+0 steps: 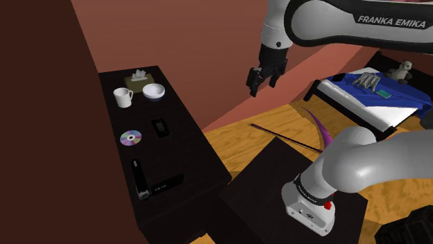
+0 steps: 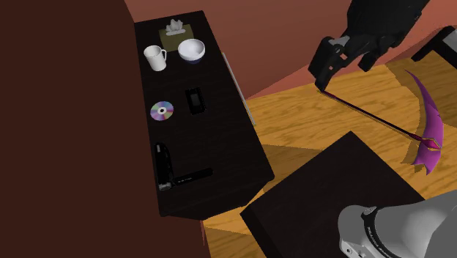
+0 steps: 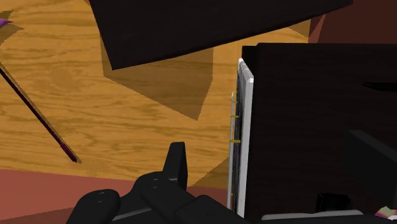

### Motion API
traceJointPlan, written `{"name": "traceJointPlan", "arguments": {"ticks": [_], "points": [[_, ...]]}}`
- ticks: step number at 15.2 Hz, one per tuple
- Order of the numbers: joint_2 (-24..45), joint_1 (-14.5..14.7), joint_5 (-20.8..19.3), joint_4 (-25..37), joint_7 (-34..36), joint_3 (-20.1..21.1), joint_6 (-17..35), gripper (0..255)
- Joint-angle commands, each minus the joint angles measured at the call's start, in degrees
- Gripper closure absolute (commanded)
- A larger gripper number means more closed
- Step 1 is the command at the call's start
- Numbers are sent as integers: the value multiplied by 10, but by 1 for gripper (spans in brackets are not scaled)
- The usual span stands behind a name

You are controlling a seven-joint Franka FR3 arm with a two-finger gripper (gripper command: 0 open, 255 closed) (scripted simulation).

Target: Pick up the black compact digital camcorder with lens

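The black camcorder (image 1: pixel 141 179) (image 2: pixel 162 167) lies on the dark table (image 1: pixel 187 149) (image 2: pixel 227 139) near its front end. It is a long body with a flat panel (image 1: pixel 167 184) (image 2: pixel 192 176) folded out sideways. My black gripper (image 1: pixel 262 86) (image 2: pixel 327 72) hangs high in the air over the wooden floor, well off the table's edge and far from the camcorder. Its fingers stand apart with nothing between them. In the wrist view one finger (image 3: pixel 175 163) shows beside the table's white-trimmed edge (image 3: pixel 245 133).
Further along the table are a small black device (image 1: pixel 160 127), a shiny disc (image 1: pixel 130 138), a white mug (image 1: pixel 123 97), a white bowl (image 1: pixel 154 91) and a tissue box (image 1: pixel 139 79). A purple-bladed scythe (image 2: pixel 421 135) lies on the floor. A bed (image 1: pixel 375 97) stands behind.
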Motion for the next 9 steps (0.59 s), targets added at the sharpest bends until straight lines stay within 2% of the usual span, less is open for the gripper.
{"name": "traceJointPlan", "arguments": {"ticks": [1, 9], "points": [[15, 7, 13, -16, 23, 17, 31, 0], [115, 27, 50, -39, 108, 83, 158, 0]]}}
